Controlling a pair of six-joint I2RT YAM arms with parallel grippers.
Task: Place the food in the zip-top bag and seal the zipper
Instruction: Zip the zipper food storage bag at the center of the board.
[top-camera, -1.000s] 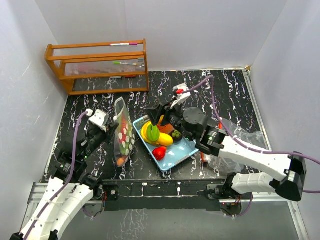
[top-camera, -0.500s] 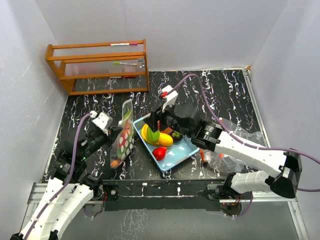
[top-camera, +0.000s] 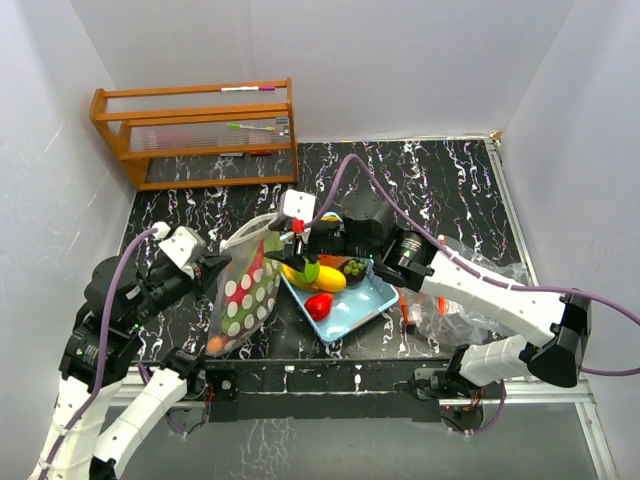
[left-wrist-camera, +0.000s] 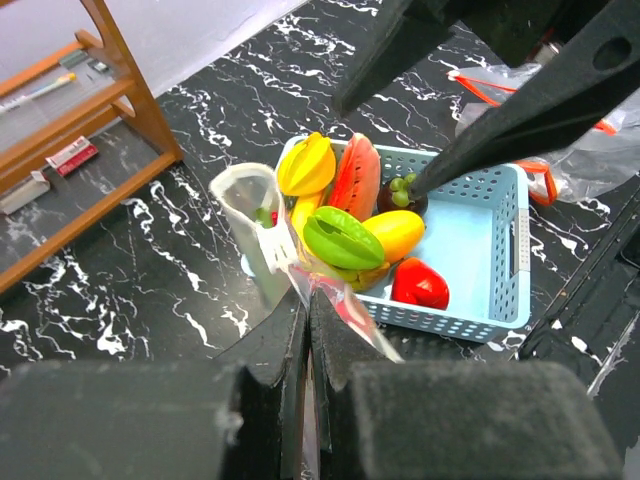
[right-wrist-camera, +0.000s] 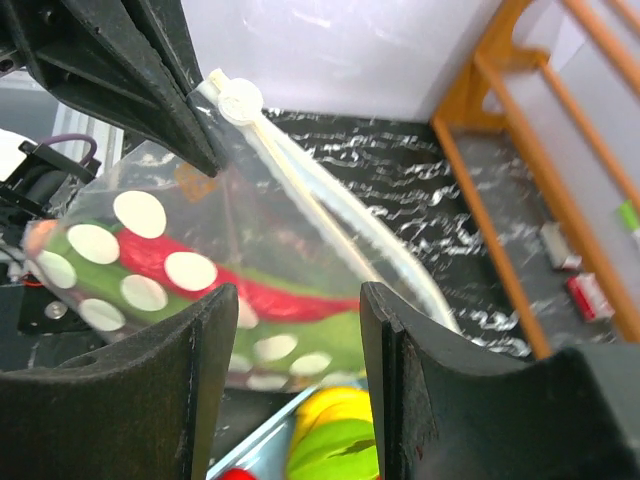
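Pinches zip-top bag (top-camera: 245, 295) rim with left gripper (left-wrist-camera: 308, 320), fingers together on it, centre-left, to keep the mouth raised; poises right gripper (right-wrist-camera: 290, 300), fingers apart, at that mouth; finds most food (top-camera: 318, 276) in basket (top-camera: 372, 300), centre.

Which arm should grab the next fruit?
Right. The right gripper is open and empty, close beside the basket of fruit. The left gripper is shut on the bag, holding its edge up, so it is busy.
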